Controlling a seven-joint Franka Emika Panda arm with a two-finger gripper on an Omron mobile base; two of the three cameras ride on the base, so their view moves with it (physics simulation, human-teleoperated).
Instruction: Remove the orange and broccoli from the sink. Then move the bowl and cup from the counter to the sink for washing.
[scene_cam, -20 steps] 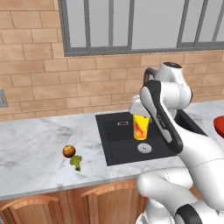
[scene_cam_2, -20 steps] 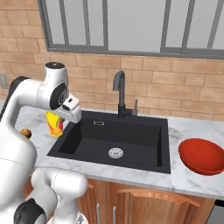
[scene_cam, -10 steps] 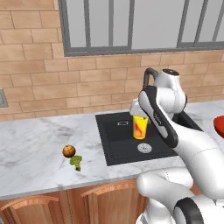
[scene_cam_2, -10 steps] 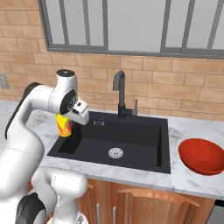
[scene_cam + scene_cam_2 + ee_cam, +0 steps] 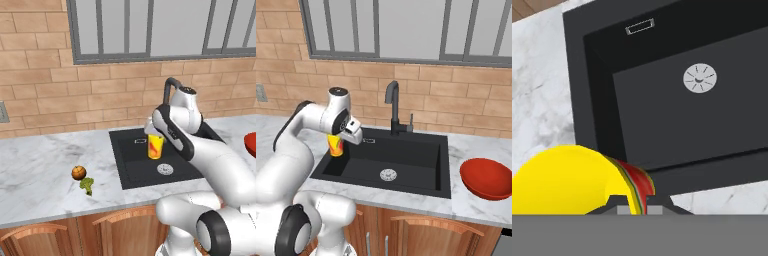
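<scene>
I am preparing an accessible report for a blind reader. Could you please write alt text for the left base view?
A white robot arm holds a yellow cup with red-orange marks in its shut gripper over the black sink, left of the white drain. On the marble counter left of the sink, an orange and a broccoli floret lie close together.

Lighting here is flat and even, typical render look, bright all over with no obvious single lamp. Shadows are soft and faint: there's a small dark patch under the orange (image 5: 78, 172) and broccoli (image 5: 87, 185) on the marble counter (image 5: 40, 165), and the sink (image 5: 406, 157) basin is just uniformly dark with barely any shading inside. The red bowl (image 5: 487, 178) has a mild glossy sheen, no harsh glare. Both base views are a bit soft and low-res, edges slightly jaggy. The hand view is sharper, though the cup (image 5: 567, 177) up close looks flat yellow with hardly any shading. No lens warping at the edges.
</scene>
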